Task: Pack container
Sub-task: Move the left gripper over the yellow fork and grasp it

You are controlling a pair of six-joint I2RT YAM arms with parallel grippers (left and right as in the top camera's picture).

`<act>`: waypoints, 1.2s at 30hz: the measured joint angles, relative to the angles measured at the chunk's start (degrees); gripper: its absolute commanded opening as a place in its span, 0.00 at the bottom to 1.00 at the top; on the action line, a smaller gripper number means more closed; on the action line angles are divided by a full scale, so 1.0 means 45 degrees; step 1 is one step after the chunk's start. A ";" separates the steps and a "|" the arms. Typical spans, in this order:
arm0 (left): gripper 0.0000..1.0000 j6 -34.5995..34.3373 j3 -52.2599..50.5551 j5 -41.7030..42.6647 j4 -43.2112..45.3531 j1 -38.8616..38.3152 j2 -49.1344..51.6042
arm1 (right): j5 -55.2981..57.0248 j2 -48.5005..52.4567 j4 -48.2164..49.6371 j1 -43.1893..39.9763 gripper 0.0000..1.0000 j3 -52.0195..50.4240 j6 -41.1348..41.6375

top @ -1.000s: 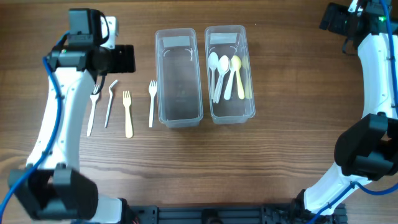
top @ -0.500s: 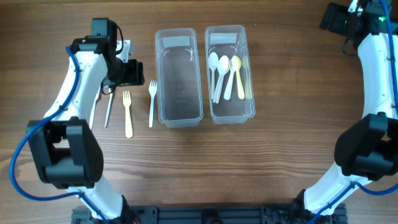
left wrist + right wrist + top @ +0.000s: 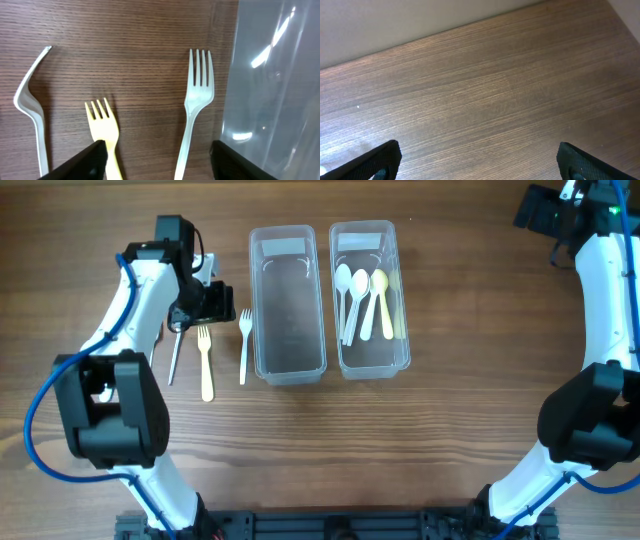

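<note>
Two clear containers stand side by side. The left container [image 3: 287, 305] [image 3: 272, 85] holds nothing; the right container [image 3: 369, 350] holds several spoons [image 3: 362, 298]. Left of them lie a white fork [image 3: 244, 345] [image 3: 198, 102], a yellow fork [image 3: 205, 362] [image 3: 102, 127] and a bent white fork [image 3: 177, 350] [image 3: 29, 107]. My left gripper [image 3: 210, 303] [image 3: 159, 162] hovers open over the forks; the white fork's handle lies between its fingers, and the left finger overlaps the yellow fork's handle. My right gripper [image 3: 540, 210] [image 3: 480, 162] is open over bare wood at the far right corner, holding nothing.
Another white fork [image 3: 152, 355] lies furthest left, partly hidden under my left arm. The left container's wall sits just right of my left gripper's right finger [image 3: 237, 160]. The wooden table [image 3: 330, 450] runs to a pale edge in the right wrist view.
My left arm has swung right and slightly down, from over the leftmost forks to over the yellow and white forks. The right arm has not moved.
</note>
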 measured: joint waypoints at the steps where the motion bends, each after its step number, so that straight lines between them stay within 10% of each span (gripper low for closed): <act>1: 0.67 0.0005 -0.0126 0.0015 0.0092 0.0000 0.0005 | 0.0005 0.0000 0.0000 0.0000 1.00 0.0000 0.0000; 36: 0.68 -0.1438 -0.2613 -0.1647 0.1462 0.0000 0.0019 | 0.0005 0.0000 0.0000 0.0000 1.00 0.0000 0.0000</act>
